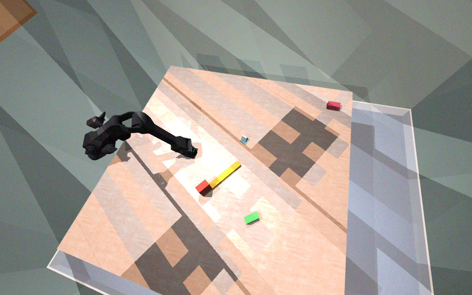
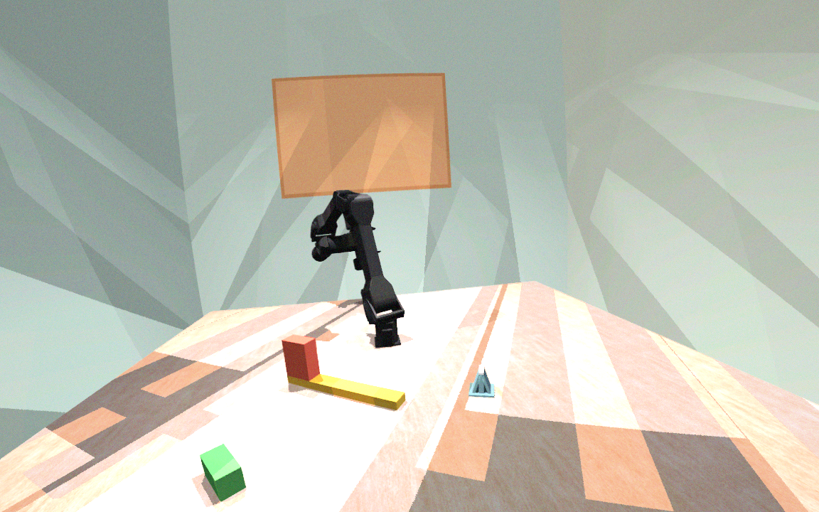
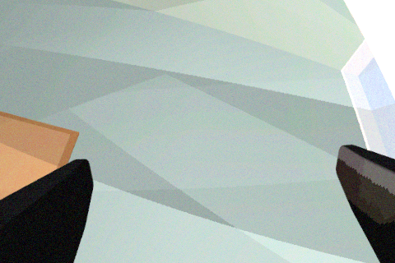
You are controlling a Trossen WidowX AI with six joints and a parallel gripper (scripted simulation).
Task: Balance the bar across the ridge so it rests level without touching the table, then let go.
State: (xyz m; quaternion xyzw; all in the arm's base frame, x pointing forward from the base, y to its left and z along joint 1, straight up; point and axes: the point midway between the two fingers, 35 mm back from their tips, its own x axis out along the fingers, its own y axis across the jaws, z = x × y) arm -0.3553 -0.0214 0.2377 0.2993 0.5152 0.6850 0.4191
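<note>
Top: high above the table [image 1: 303, 238], angled down, far.
Exterior: low at the table's far side, facing the arm [image 2: 367, 254].
Wrist: between the fingers, close.
Shared: table, arm.

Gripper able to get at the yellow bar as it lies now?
Probably yes. The gripper is open and empty, the yellow bar lies flat nearby with nothing between. Only the red block on one end limits where to grasp.

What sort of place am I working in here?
Probably a bare tabletop test cell: one patchwork wood-patterned table with a black arm, small blocks like the green block, and faceted grey-green walls bearing an orange panel.
</note>
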